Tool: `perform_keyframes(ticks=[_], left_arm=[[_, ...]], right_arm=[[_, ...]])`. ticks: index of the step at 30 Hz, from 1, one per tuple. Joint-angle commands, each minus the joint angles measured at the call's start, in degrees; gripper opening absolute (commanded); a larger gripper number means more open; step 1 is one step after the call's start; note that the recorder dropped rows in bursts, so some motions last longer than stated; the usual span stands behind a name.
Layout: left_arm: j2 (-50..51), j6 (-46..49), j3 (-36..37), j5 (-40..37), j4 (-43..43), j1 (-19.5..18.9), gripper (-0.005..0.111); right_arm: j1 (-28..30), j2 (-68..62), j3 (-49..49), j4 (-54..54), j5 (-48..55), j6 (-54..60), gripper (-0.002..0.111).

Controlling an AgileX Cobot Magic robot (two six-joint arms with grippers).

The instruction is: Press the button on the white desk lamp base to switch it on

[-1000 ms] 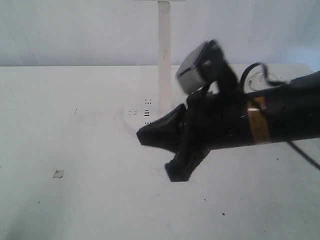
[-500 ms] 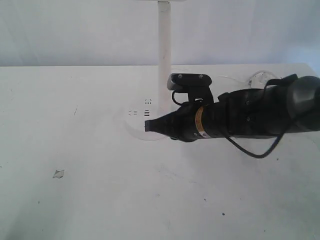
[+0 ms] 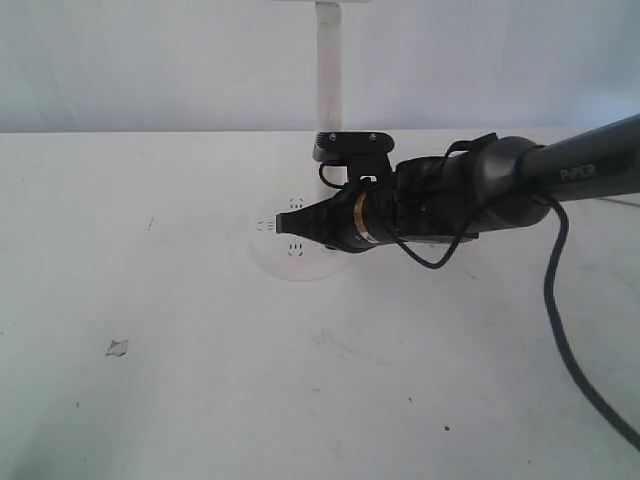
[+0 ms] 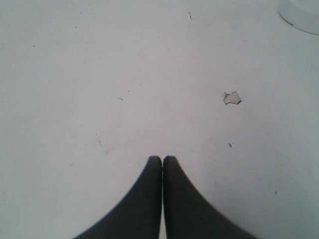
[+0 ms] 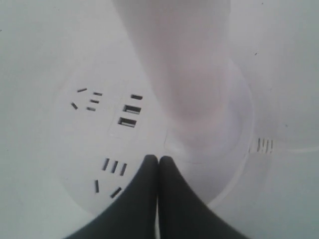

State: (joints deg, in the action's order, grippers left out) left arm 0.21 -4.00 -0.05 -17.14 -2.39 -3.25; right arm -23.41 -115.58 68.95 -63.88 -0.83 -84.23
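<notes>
Button hard to single out, white on white; judged to lie on the top face of the white desk lamp base (image 5: 79,149), somewhere by the foot of the post (image 5: 179,59) and close to the right pincer (image 5: 158,160). Probably a stiff, short-travel key: wants a firm, straight push from above and no grasp at all. Looks like light, smooth plastic for the disc, so could skid on the worktop (image 3: 150,400) under a slanted shove; better to bear down squarely. Shows socket holes (image 5: 85,98) and USB slots (image 5: 128,114) just beside the tips, best avoided. Right pincer clenched on nothing, tips together over the disc; cannot tell whether touching it. Same for the left pincer (image 4: 162,160): clenched, empty, well apart, over bare worktop near a small chip (image 4: 232,98).
</notes>
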Motion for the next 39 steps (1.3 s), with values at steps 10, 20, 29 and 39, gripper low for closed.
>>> perform_keyframes(ticks=[10,20,29,39], left_arm=[[-0.2,-0.1,0.1,-0.4,0.3,0.0,0.000],[-0.2,-0.1,0.1,-0.4,0.3,0.0,0.000],[-0.2,-0.1,0.1,-0.4,0.3,0.0,0.000],[-0.2,-0.1,0.1,-0.4,0.3,0.0,0.000]], right_arm=[[0.1,-4.4,1.2,-0.1,-2.9,-0.6,0.000],[0.1,-4.0,1.3,-0.1,-2.6,-0.6,0.000],[-0.1,3.2,-1.4,-0.2,-11.6,0.2,0.000],[-1.9,17.3,-22.2,0.0,-33.2,2.4,0.000]])
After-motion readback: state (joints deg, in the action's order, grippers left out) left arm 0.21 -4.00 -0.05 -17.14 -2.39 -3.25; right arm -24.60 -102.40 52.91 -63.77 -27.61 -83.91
